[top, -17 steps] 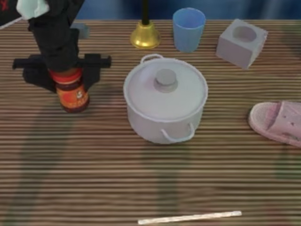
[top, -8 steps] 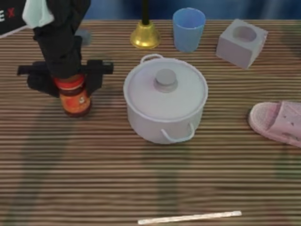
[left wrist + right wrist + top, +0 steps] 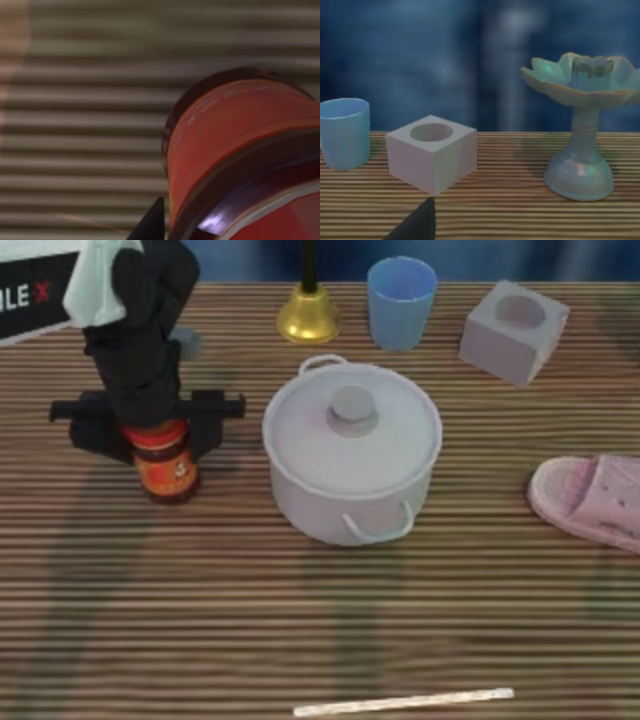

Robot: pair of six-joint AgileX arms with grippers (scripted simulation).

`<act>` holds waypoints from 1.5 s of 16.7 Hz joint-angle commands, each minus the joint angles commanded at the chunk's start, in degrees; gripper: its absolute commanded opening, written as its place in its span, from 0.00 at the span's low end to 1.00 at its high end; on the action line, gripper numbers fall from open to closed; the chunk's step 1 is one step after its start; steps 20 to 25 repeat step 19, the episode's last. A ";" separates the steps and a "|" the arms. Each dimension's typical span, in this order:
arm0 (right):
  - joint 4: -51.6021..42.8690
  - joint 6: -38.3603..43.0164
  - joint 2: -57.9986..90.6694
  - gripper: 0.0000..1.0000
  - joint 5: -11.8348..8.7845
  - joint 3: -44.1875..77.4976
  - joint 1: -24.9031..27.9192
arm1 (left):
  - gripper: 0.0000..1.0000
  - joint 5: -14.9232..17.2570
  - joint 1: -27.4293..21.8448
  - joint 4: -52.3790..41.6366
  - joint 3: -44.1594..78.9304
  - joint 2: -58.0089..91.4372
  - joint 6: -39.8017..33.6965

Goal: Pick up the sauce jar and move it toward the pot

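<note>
Left gripper [image 3: 150,425] clamping small cylindrical glass sauce jar [image 3: 167,469] at glossy red-orange lid, just left of large round pale grey lidded pot [image 3: 351,451], over ribbed wooden table [image 3: 320,620].

**Striped wooden table and the objects resting on it**

The table [image 3: 200,620] carries a lidded pot [image 3: 352,460] near centre. Along the far edge stand a brass bell [image 3: 308,316], blue cup [image 3: 401,302] and grey hollowed cube [image 3: 514,330]. A pink slipper [image 3: 590,498] lies at right; a pale stick [image 3: 403,702] lies near the front edge.
</note>
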 joint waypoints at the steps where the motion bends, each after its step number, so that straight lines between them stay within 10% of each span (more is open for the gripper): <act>1: 0.00 0.00 0.00 1.00 0.00 0.00 0.00 | 0.08 0.00 0.00 0.00 0.00 0.00 0.00; 13: 0.00 0.00 0.00 1.00 0.00 0.00 0.00 | 0.98 0.00 0.00 0.00 0.00 0.00 0.00; 25: 0.00 0.00 0.00 1.00 0.00 0.00 0.00 | 1.00 0.00 0.00 0.00 0.00 0.00 0.00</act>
